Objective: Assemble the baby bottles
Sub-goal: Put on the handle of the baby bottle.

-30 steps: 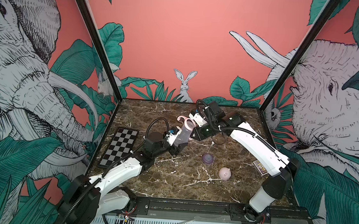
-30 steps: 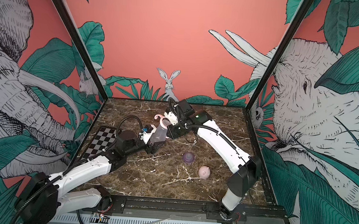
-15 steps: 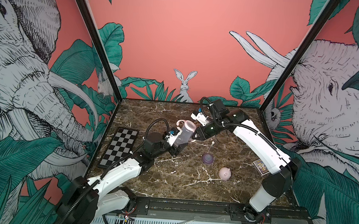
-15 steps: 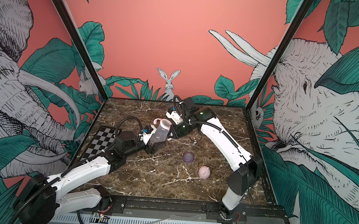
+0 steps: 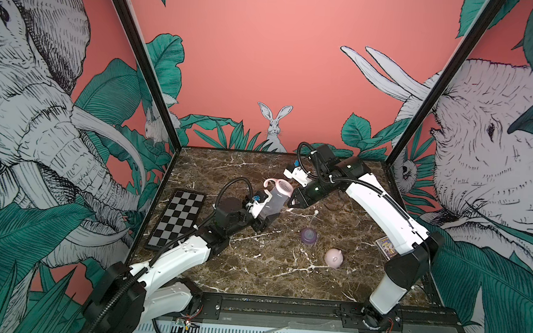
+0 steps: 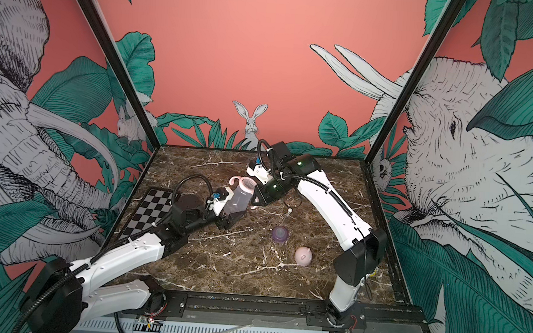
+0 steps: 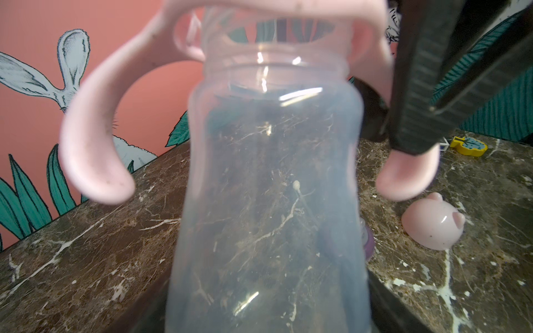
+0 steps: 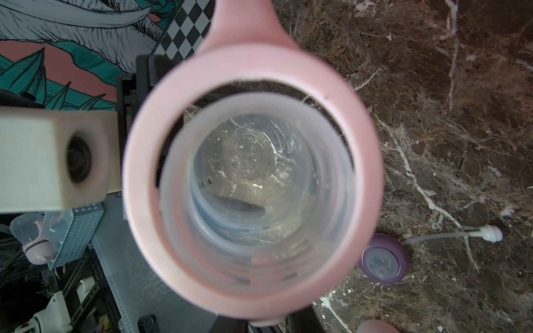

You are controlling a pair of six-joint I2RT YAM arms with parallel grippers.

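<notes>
lowered pink ring (image 8: 245, 66) circles clear bottle (image 7: 271, 201); left fingers (image 5: 261, 225) clamp bottle, right fingers (image 7: 418, 86) ring.

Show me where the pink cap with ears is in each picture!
In a top view: pink cap on the marble, nearer the front than the purple collar.
In a top view: same spot.
Left wrist: cap just past the pink handle.
Right wrist: maybe the pink sliver at the edge.
Shared landmark: purple collar.
</notes>
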